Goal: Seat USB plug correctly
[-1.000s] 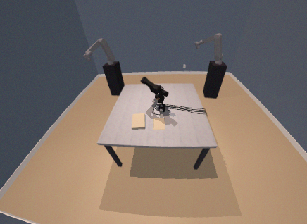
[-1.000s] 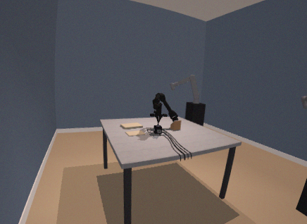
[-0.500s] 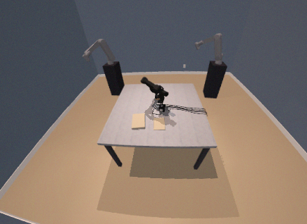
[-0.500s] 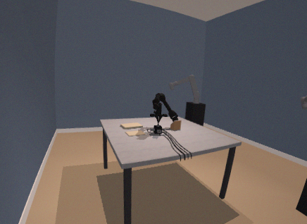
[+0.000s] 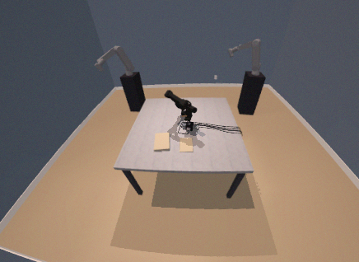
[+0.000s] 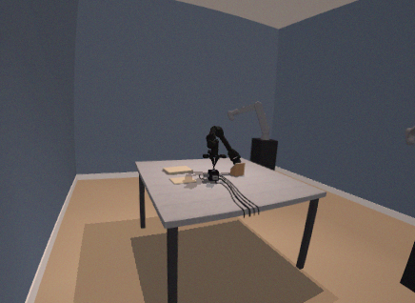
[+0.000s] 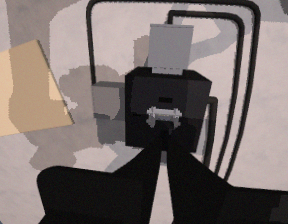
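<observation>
Arm: one black six-joint arm (image 5: 179,100), mounted toward the far side of the table. Upper links rise from the base, bend at an elbow, and the forearm reaches forward and down over the table's middle.

Wrist: pointed almost straight down in the exterior view.

Gripper (image 7: 164,131): two dark fingers converging to nearly touching tips in the wrist view, close to the small silvery USB plug (image 7: 163,113). Seen from the exterior, the gripper (image 6: 213,168) hangs vertically under the wrist.

No text, label, brand, number or sign can be read in any view, neither on the power cube (image 7: 167,107) nor on the bench (image 5: 214,152).
</observation>
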Tool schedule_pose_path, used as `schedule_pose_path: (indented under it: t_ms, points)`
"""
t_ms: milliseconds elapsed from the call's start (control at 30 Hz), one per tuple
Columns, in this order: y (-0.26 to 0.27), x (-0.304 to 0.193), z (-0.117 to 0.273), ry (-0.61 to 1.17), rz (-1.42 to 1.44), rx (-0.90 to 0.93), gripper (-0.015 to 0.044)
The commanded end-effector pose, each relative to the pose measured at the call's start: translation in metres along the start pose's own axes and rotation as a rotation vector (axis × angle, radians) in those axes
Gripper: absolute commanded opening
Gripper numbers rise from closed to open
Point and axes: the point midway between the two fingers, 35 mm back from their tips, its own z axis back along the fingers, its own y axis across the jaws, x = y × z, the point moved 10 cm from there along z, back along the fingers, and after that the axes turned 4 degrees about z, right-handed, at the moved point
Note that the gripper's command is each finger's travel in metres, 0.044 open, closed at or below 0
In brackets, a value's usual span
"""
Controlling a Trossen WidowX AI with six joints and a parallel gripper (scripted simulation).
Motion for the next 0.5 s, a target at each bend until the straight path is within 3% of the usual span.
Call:
schedule_pose_path:
  t_ms: [0,467]
  points:
    - [0.0005,0.0005,-0.0013,0.000,0.001,-0.001,0.0000]
    - [0.0004,0.0006,-0.0030,0.000,0.001,-0.001,0.0000]
